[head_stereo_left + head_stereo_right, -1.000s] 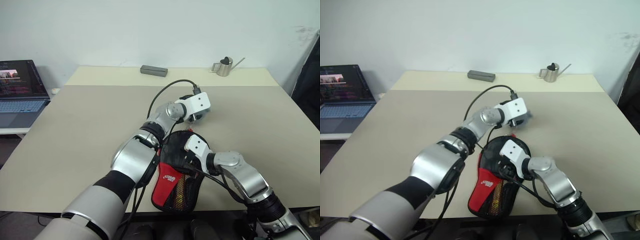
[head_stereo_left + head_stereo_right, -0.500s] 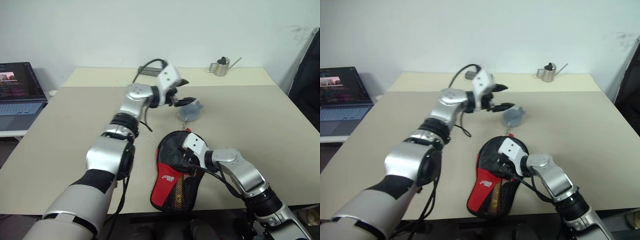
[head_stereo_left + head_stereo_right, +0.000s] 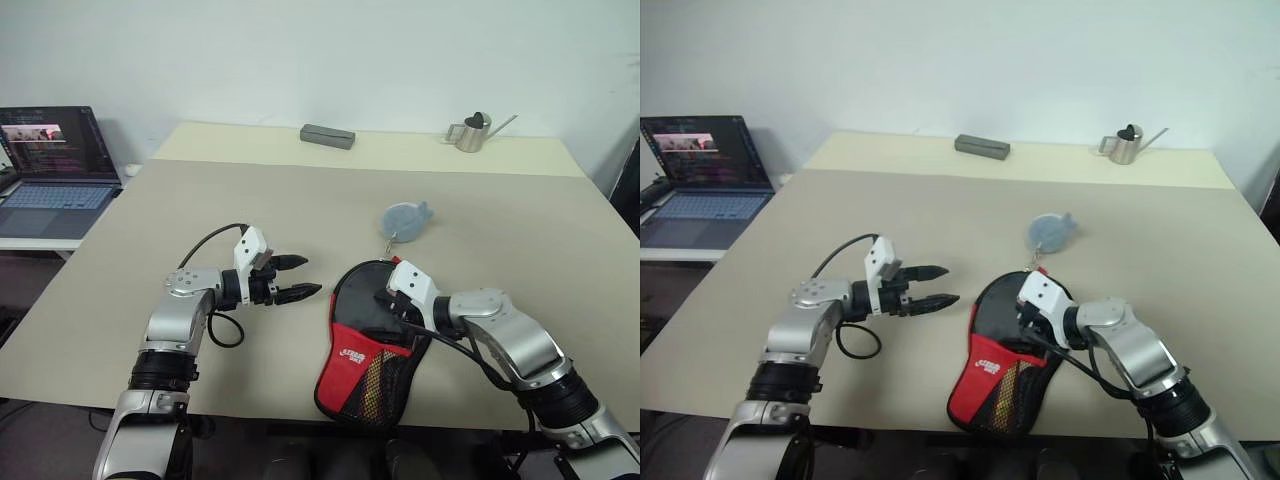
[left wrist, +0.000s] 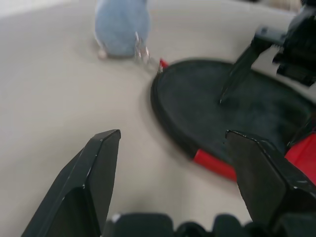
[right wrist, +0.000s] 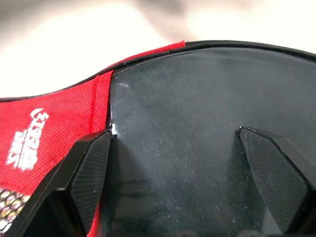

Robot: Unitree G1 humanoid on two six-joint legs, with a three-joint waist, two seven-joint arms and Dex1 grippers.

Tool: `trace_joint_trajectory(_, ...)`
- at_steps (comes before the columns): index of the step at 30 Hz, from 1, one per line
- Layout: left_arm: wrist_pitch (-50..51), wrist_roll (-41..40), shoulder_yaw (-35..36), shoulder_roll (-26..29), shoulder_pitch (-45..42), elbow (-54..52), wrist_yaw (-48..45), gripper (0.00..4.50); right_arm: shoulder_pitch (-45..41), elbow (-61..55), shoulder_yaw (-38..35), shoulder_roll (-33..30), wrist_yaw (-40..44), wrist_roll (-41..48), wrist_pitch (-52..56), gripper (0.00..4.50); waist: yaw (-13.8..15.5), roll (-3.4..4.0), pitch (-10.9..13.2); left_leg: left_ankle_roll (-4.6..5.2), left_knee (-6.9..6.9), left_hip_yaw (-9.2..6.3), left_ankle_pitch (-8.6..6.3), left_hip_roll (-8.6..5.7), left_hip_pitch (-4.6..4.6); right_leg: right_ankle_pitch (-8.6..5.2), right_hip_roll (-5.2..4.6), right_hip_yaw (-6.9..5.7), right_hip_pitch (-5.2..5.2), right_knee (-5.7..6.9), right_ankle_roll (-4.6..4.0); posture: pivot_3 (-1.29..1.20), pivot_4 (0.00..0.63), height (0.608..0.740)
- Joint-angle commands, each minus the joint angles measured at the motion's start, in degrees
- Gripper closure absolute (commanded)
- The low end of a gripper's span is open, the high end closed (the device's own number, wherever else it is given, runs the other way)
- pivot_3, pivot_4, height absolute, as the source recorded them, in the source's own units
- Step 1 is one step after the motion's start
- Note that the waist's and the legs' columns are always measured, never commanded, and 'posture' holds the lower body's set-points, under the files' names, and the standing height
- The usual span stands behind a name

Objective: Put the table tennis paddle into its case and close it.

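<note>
Black fabric paddle-shaped case with red mesh pocket (image 3: 370, 330) lies at table's near edge, between arms. Left gripper (image 3: 300, 277) spread, empty; right gripper (image 5: 177, 148) spread over case. Risk: case sliding off edge if pushed.

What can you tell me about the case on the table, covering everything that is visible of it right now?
The case is a soft, paddle-shaped pouch of black fabric with a red panel bearing a small white logo and a mesh pocket below it. It lies flat at the near edge of the table, narrow end hanging slightly over it. A small blue-grey plush toy lies just beyond its rounded end, apparently tied to it. The right gripper, open, rests over the black top; the left gripper is apart from it.
</note>
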Motion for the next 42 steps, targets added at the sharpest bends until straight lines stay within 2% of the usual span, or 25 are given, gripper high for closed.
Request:
trace_joint_trajectory(1,1.69,-2.69,-1.63,1.82,-0.01,-5.04,-1.22,0.80,-1.75,-4.01,-4.15,-2.10,1.52,3.32,1.49,0.00,-0.04,0.03,0.02,0.00,-0.01,0.01,0.00,0.00,-0.02,0.00,0.00,0.00,-0.03,-0.01,0.00,0.00,0.150,0.740)
trace_joint_trajectory(8,-0.71,-3.33,-3.06,5.61,-1.15,-3.48,-3.01,0.80,-0.27,-11.86,-12.12,-7.77,4.70,12.75,7.09,0.00,-0.11,0.10,0.07,0.01,-0.05,0.02,0.00,0.00,-0.14,-0.02,0.01,-0.02,-0.12,-0.10,-0.03,0.00,0.150,0.740)
trace_joint_trajectory(12,-1.37,-3.83,-3.38,6.10,-1.31,-3.00,-2.87,0.80,3.27,-14.12,-16.26,-13.69,5.89,14.98,7.62,0.00,0.01,0.09,0.07,0.02,-0.03,0.01,0.00,0.00,-0.19,-0.02,0.00,-0.05,-0.12,-0.14,-0.03,0.00,0.150,0.740)
trace_joint_trajectory(17,-2.23,-4.00,-4.45,6.00,-1.11,-3.30,-3.29,0.80,10.36,-12.46,-16.47,-21.35,5.35,8.88,-1.93,0.00,0.12,0.08,0.08,0.03,-0.02,0.02,0.00,-0.01,-0.23,-0.02,-0.02,-0.08,-0.11,-0.16,-0.02,0.00,0.150,0.740)
trace_joint_trajectory(21,-2.68,-4.07,-5.00,6.01,-1.11,-3.13,-3.22,0.80,13.70,-8.93,-13.35,-23.82,3.74,1.25,-12.41,0.00,-0.17,0.07,0.09,0.04,-0.01,0.12,0.01,0.00,-0.17,-0.02,0.00,-0.02,-0.11,-0.11,-0.01,0.00,0.150,0.740)
trace_joint_trajectory(30,-2.37,-4.51,-5.53,5.96,-0.22,-4.71,-2.48,0.80,12.23,-0.54,-8.82,-19.46,-0.90,-8.18,-24.13,0.00,-0.28,0.08,0.09,0.03,0.03,0.21,0.02,0.02,-0.10,-0.02,0.04,0.09,-0.10,0.01,-0.01,0.00,0.150,0.740)
trace_joint_trajectory(42,-2.33,-4.62,-6.05,5.72,-0.50,-4.75,-2.22,0.80,6.42,2.63,-7.19,-13.16,-1.67,-10.50,-24.79,0.00,-0.32,0.08,0.09,0.02,0.05,0.22,0.03,0.03,-0.06,-0.02,0.06,0.11,-0.10,0.08,-0.02,0.00,0.150,0.740)
